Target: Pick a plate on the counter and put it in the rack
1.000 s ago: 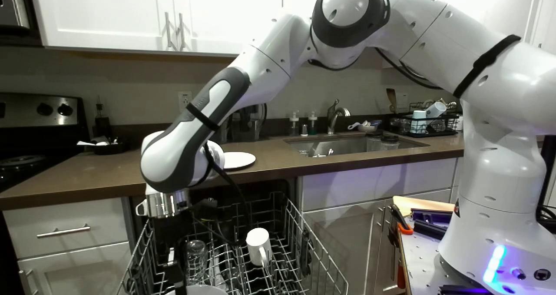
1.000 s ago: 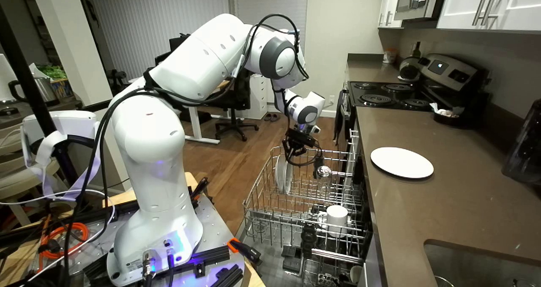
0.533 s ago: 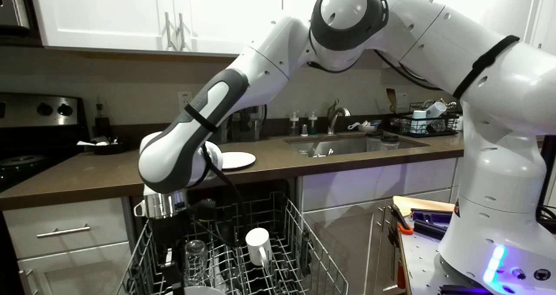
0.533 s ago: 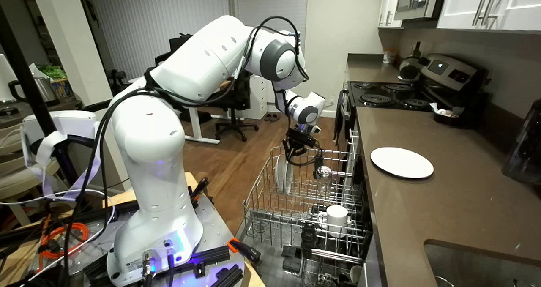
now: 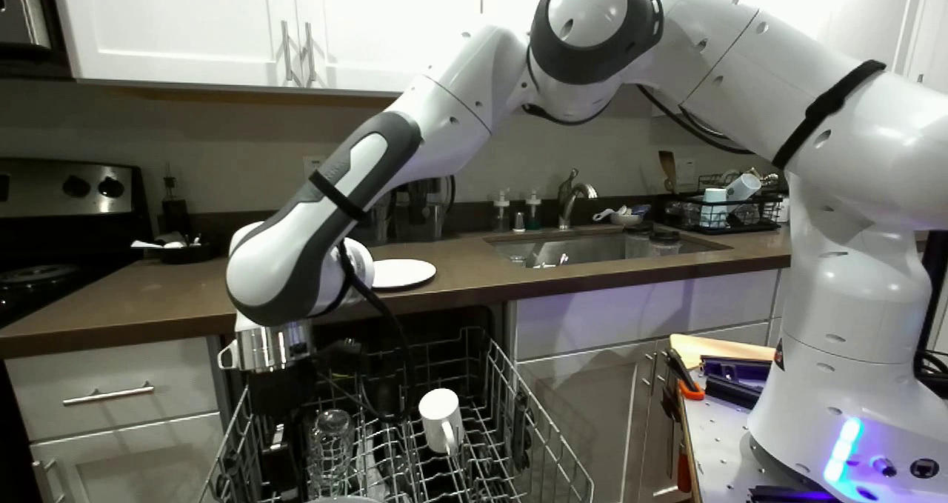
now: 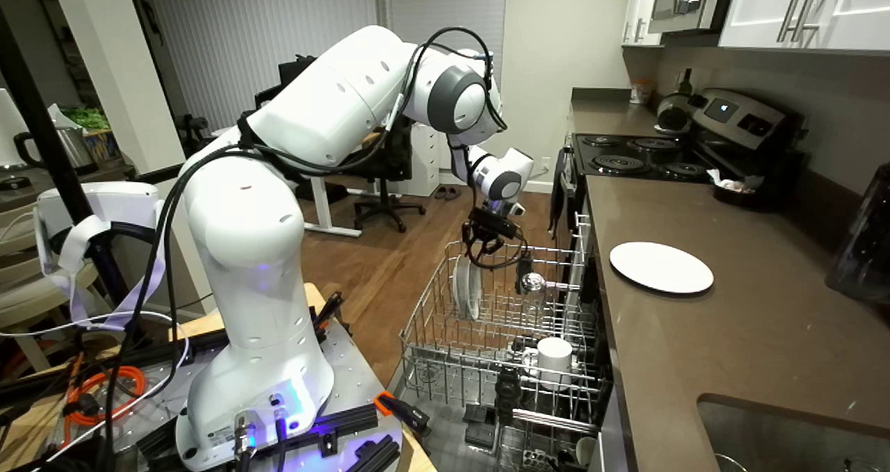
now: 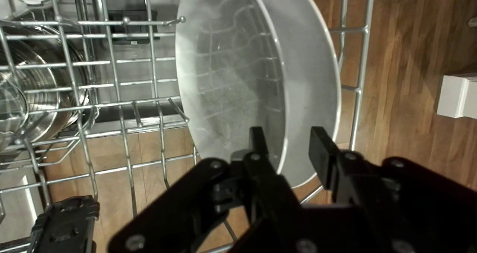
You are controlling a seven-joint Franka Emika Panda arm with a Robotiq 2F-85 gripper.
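Arches the arm (image 5: pixel 581 55) high at the elbow (image 5: pixel 589 10) and points the tool (image 7: pixel 287 135) down over the rack (image 7: pixel 120 103). Holds the tool partly spread, clamping nothing, right by two plates (image 7: pixel 238 85) standing there; cannot tell whether touching. Has another plate (image 6: pixel 660 268) flat on the table (image 6: pixel 751 350).

Robot arm (image 5: pixel 461 114) bent over wire rack (image 5: pixel 541 411), white mug (image 5: pixel 439 416) inside, white plate (image 5: pixel 404 273) lying on brown counter (image 5: pixel 159 290)

White plate (image 6: pixel 660 268) flat on counter (image 6: pixel 758 347)
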